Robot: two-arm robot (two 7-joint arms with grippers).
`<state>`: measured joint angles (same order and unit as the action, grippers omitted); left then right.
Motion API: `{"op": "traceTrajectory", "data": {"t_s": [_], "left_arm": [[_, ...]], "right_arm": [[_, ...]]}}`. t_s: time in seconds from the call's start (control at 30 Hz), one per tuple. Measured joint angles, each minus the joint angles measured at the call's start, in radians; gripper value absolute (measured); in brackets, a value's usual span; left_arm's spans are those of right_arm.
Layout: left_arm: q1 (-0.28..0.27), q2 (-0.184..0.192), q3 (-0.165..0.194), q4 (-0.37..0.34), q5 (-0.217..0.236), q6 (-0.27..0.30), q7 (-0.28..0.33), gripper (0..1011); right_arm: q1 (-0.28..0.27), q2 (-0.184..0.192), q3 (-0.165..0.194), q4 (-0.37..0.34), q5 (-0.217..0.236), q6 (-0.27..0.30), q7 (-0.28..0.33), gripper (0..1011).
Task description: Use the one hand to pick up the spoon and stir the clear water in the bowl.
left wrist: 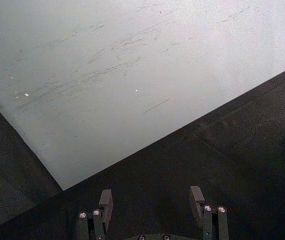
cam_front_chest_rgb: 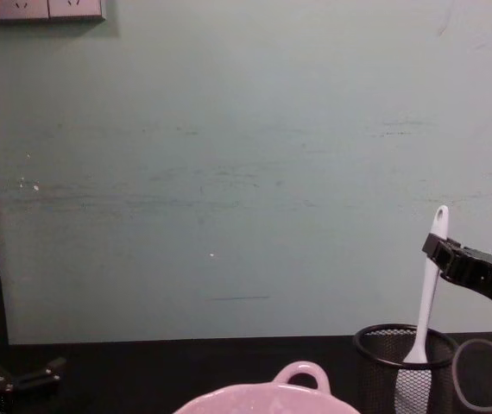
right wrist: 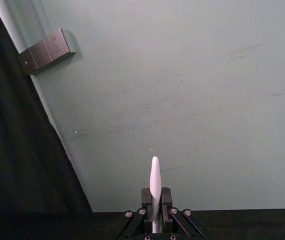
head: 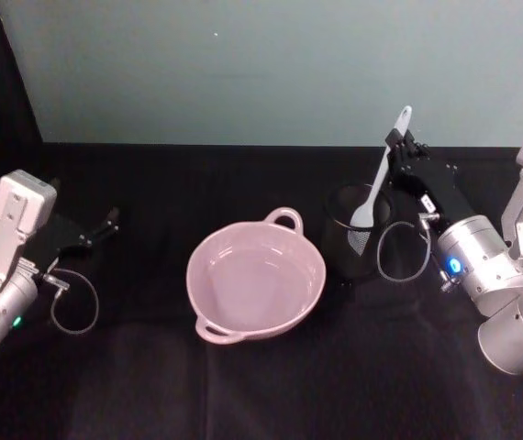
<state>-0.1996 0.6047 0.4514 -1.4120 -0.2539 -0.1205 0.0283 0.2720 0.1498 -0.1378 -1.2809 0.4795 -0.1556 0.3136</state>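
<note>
The pale pink bowl (head: 255,280) sits mid-table, its loop handle toward the wall; its rim shows low in the chest view (cam_front_chest_rgb: 272,398). The white spoon (head: 383,170) stands tilted, its paddle head down inside the black mesh cup (head: 353,247). My right gripper (head: 395,139) is shut on the spoon's upper handle, just under the hole end. From the right wrist the spoon handle (right wrist: 155,175) rises between the closed fingers of that gripper (right wrist: 155,200). In the chest view the spoon (cam_front_chest_rgb: 425,302) is upright, with the right gripper (cam_front_chest_rgb: 440,247) clamped near its top. My left gripper (head: 105,223) rests open at far left.
The mesh cup (cam_front_chest_rgb: 401,371) stands just right of the bowl, close to its rim. Cable loops hang by both wrists (head: 73,302) (head: 399,252). A pale green wall backs the black cloth table. The left gripper (left wrist: 151,200) faces that wall with nothing between its fingers.
</note>
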Motion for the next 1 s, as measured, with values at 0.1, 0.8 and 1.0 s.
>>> {"op": "traceTrajectory", "data": {"t_s": [0.1, 0.8, 1.0], "left_arm": [[0.000, 0.000, 0.000, 0.000, 0.000, 0.000, 0.000, 1011], [0.000, 0.000, 0.000, 0.000, 0.000, 0.000, 0.000, 1011], [0.000, 0.000, 0.000, 0.000, 0.000, 0.000, 0.000, 1011]], "right_arm": [[-0.002, 0.000, 0.004, 0.002, 0.017, 0.002, 0.008, 110], [-0.005, 0.000, 0.011, 0.013, 0.062, 0.018, 0.024, 223], [-0.005, 0.000, 0.010, 0.012, 0.059, 0.017, 0.023, 383]]}}
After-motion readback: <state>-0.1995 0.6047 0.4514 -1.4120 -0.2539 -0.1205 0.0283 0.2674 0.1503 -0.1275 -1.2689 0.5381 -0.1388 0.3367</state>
